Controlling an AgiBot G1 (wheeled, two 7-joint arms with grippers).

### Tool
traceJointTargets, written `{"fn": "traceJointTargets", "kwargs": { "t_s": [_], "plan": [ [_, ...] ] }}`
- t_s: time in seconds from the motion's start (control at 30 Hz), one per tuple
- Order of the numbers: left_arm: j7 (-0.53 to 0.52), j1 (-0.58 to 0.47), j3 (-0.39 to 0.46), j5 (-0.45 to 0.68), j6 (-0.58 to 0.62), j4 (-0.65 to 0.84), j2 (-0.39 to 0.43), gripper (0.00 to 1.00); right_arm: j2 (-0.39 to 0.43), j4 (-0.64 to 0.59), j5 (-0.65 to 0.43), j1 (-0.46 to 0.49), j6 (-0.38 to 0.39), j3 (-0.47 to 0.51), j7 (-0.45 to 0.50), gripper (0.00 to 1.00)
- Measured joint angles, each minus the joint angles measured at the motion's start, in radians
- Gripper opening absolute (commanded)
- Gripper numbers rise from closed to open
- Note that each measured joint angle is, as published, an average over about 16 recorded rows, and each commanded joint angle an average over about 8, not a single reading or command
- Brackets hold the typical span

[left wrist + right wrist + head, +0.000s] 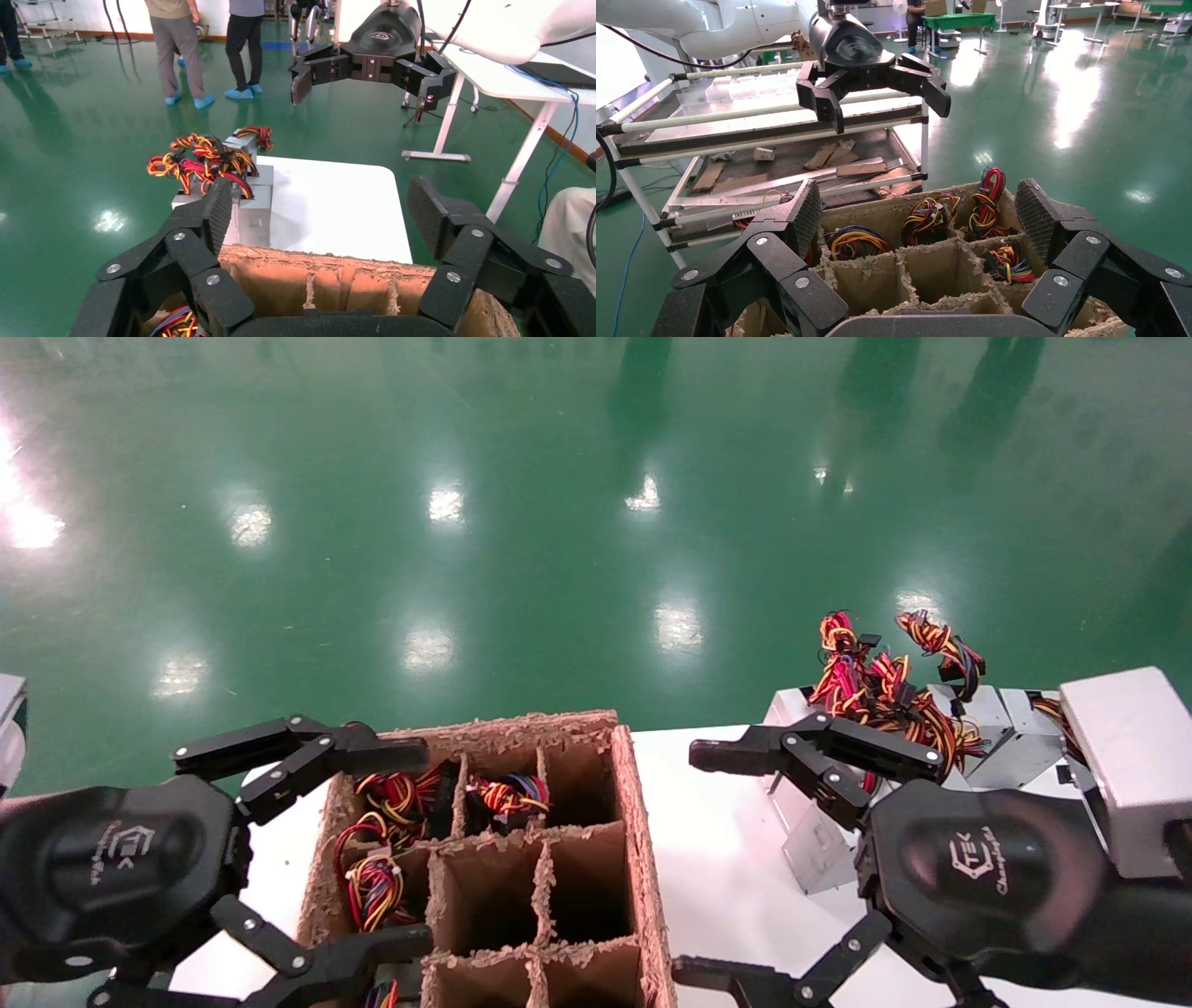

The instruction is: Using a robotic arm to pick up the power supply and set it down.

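Observation:
Several silver-grey power supplies [1015, 742] with red, yellow and black wire bundles [875, 686] lie heaped at the far right of the white table [736, 859]. In the left wrist view the same heap [256, 210] lies beyond the cardboard box. My right gripper [691, 864] hangs open and empty over the table, in front of the heap. My left gripper [419, 848] is also open and empty, over the left side of the brown cardboard divider box [643, 859]. Each wrist view shows its own fingers [214, 210] [803, 214] spread wide with nothing between them.
The divider box [877, 284] has wire bundles [926, 217] showing in several far and left cells; the near middle cells look dark and empty. A metal rack [772, 140] with scrap stands behind my left arm. Green floor surrounds the table; people stand far off [176, 49].

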Motion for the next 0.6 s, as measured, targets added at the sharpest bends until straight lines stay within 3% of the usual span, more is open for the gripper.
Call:
{"fn": "traceJointTargets", "kwargs": {
  "t_s": [0.27, 0.6],
  "plan": [
    [0.000, 0.000, 0.000, 0.000, 0.000, 0.000, 0.000, 0.00, -0.034, -0.008, -0.069, 0.016, 0.052, -0.028, 0.001, 1.00],
    [0.000, 0.000, 0.000, 0.000, 0.000, 0.000, 0.000, 0.00, -0.144, 0.006, -0.262, 0.053, 0.208, -0.113, 0.029, 1.00]
  ]
}}
